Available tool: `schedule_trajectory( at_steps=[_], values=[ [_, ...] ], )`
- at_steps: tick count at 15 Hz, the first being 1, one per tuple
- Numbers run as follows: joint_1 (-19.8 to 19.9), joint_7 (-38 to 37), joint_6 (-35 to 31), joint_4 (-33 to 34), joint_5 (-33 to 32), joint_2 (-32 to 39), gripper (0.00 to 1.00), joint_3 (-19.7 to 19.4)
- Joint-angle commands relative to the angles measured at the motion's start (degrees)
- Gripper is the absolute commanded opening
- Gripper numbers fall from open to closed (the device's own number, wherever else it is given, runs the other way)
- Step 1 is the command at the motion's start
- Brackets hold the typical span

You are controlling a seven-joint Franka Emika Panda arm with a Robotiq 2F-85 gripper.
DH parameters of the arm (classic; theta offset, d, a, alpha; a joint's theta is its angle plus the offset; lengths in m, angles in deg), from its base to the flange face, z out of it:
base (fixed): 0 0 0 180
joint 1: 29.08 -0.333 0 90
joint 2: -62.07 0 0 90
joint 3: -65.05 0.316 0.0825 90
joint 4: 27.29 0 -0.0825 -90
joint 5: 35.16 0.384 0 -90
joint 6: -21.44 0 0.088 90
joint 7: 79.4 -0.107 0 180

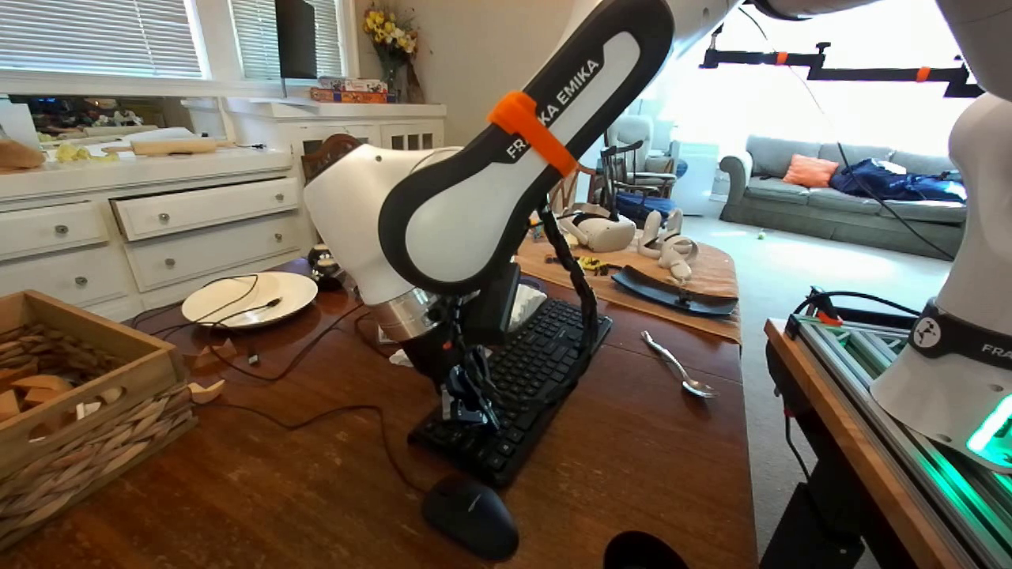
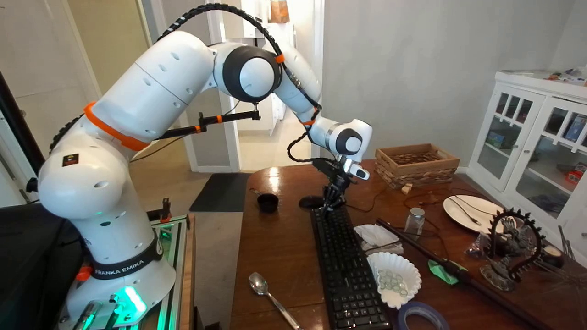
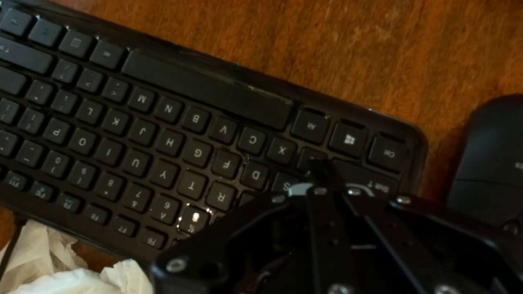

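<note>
A black keyboard (image 1: pixel 545 352) lies on the brown wooden table and shows in both exterior views (image 2: pixel 351 275). My gripper (image 1: pixel 472 417) points down at the keyboard's end nearest the mouse. In the wrist view the keyboard (image 3: pixel 163 122) appears upside down, and the gripper's fingertips (image 3: pixel 325 173) are together over the Z key, beside S and Shift. The gripper is shut with nothing seen between the fingers. The tips are at or just above the keys; I cannot tell if they touch. A black mouse (image 3: pixel 490 163) lies off the keyboard's end, also seen in an exterior view (image 1: pixel 472 518).
A spoon (image 2: pixel 275 298) lies beside the keyboard. On its other side are tissues (image 2: pixel 378 236), a white fluted bowl (image 2: pixel 403 270), blue tape (image 2: pixel 422 316), a jar (image 2: pixel 415 222) and a dark rod (image 2: pixel 426 250). A plate (image 2: pixel 458 215), wooden basket (image 2: pixel 415 172) and dark cup (image 2: pixel 267 203) stand around.
</note>
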Motion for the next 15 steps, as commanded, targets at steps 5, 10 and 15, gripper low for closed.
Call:
schedule_trajectory(
  at_steps=[5,10,15],
  values=[
    [-0.2,-2.0,2.4,0.5,0.7,-0.2,0.0,0.2],
    [-0.5,-3.1,3.6,-0.9,0.5,-1.8,0.0,0.3],
    [-0.1,-3.3,4.4,-0.9,0.8,-1.9,0.0,0.3]
  ],
)
